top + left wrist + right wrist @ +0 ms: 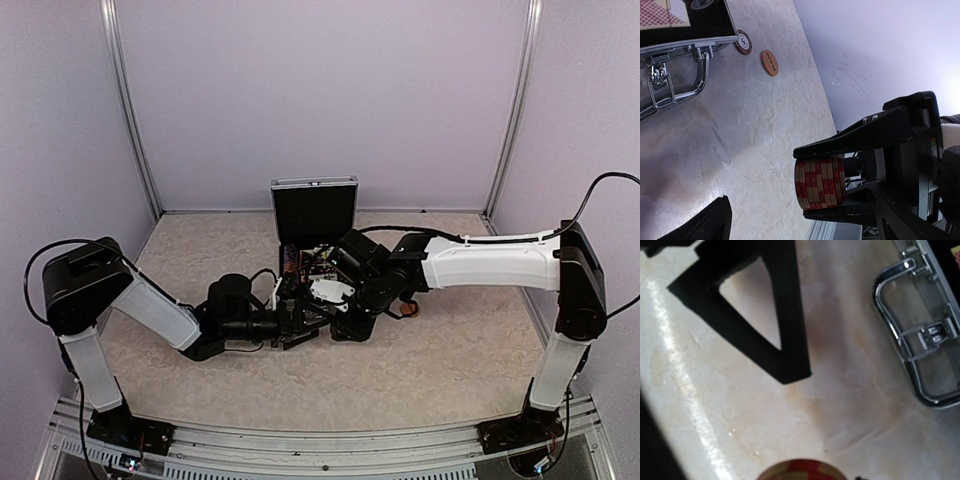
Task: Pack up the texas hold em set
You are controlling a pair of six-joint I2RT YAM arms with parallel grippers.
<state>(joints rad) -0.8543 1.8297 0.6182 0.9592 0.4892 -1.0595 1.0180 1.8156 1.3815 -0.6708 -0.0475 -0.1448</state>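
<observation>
Right gripper point(805, 183) is pinching a chip stack point(821, 183), left gripper point(303, 322) wide open, empty. I'd keep it level going into the far case point(314, 208).

The left arm point(150, 305) and the right arm point(490, 262), its jaws clamped on a chip stack point(822, 182), block the open case's point(313, 210) front, two loose discs point(769, 62) lie by the handle point(675, 82), and free tabletop point(440, 370) lies nearer and at both sides.

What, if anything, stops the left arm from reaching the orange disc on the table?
Probably the right arm. The left claw is open and empty, with the right arm between it and the orange disc. The right claw, shut on a chip stack, sits close, right in front of the left one.
</observation>
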